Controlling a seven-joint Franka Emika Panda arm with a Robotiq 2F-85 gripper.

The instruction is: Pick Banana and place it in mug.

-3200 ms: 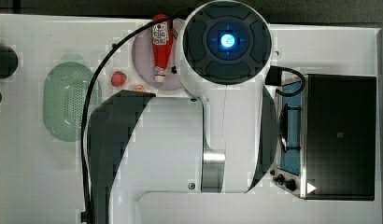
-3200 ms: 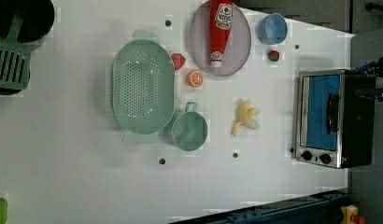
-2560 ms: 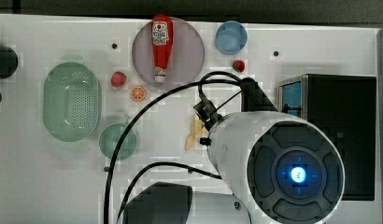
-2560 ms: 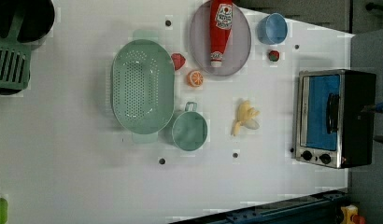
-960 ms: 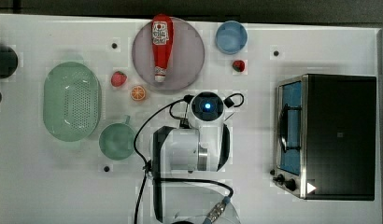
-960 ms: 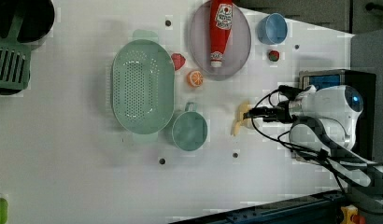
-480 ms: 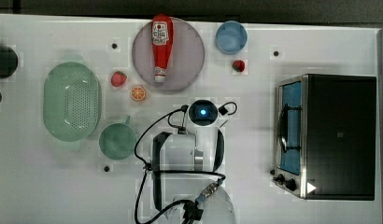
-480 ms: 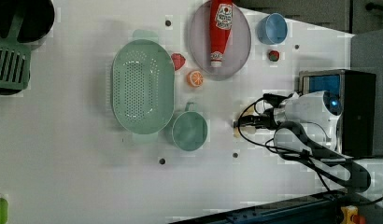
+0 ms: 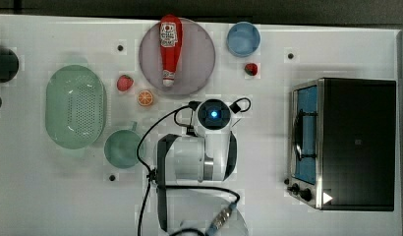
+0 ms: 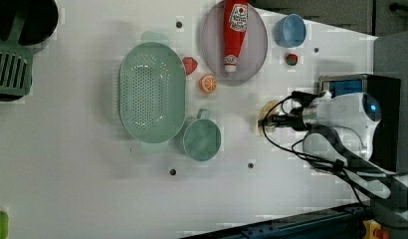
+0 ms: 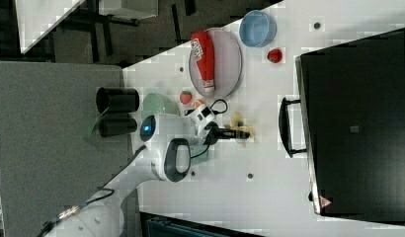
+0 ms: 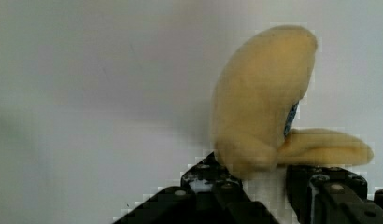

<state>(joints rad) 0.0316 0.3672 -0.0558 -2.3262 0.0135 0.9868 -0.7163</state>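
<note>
white tabletop [image 9: 52, 196] carrying the following. banana [image 12: 259, 107]: pale yellow, curved, lying on the bare surface near the middle, between the mug and the toaster oven; in the left view its end [image 10: 265, 110] is peeking out at the tip of the arm. claw [image 12: 266, 179]: pointing down at the banana, its dark fingers [image 12: 213, 179] standing on either side of the fruit's lower end in the wrist view; they are closed on it and gripping it, and the banana is lying on the tabletop. robot arm [image 9: 199, 157]: white, reaching out over the middle of the tabletop, cables looping around its wrist. mug [image 9: 122, 148]: teal-green, round, upright, sitting just beside the colander and well apart from the banana, toward the top view's left. colander [image 9: 75, 106]: pale green, oval, perforated, lying at the top view's left. plate [image 9: 189, 69]: grey, round, holding a red ketchup bottle [image 9: 169, 46] lying on its side. orange slice [image 9: 145, 98] and strawberry [image 9: 124, 82]: sitting between the colander and the plate. blue cup [image 9: 243, 39]: standing beside the plate, with a small red fruit [image 9: 250, 69] near it. toaster oven [image 9: 357, 142]: black, sitting at the top view's right.
</note>
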